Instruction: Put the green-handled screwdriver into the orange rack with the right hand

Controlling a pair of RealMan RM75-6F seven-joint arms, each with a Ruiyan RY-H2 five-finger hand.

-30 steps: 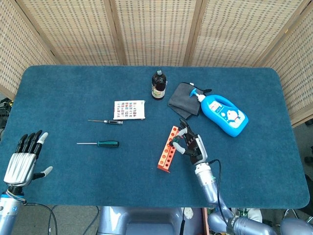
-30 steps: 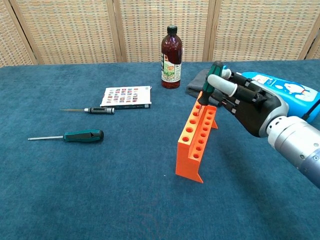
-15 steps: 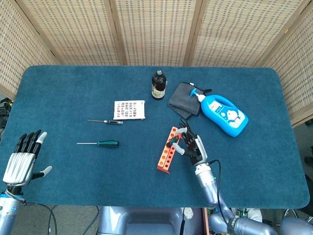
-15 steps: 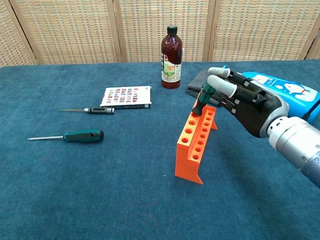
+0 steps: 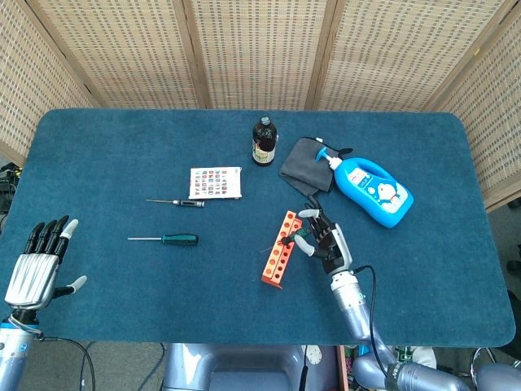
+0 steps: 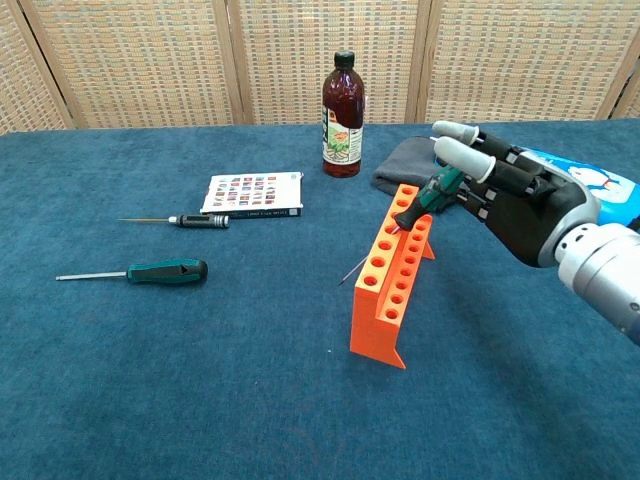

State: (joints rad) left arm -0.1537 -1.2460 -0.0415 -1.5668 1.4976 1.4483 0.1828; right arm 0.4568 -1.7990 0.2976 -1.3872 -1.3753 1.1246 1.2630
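Note:
The orange rack (image 6: 388, 285) (image 5: 278, 248) stands mid-table. A green-handled screwdriver (image 6: 422, 203) (image 5: 286, 237) sits in one of its far holes, leaning hard toward my right hand (image 6: 515, 200) (image 5: 323, 242). Its thin tip pokes out of the rack's left side. The end of the handle lies between the thumb and fingers of my right hand, which still pinches it, with the other fingers spread. A second green-handled screwdriver (image 6: 165, 271) (image 5: 172, 239) lies flat on the left of the table. My left hand (image 5: 41, 262) hangs open off the table's front left corner.
A black-handled screwdriver (image 6: 195, 220) and a small card (image 6: 255, 193) lie left of the rack. Behind it stand a brown bottle (image 6: 342, 102) and a dark cloth (image 5: 303, 165). A blue spray bottle (image 5: 373, 189) lies to the right, close behind my right hand.
The screwdriver went down into a rack hole, then tipped over toward the right. My right hand drew back to the right and its fingers spread wider. The left hand stayed still.

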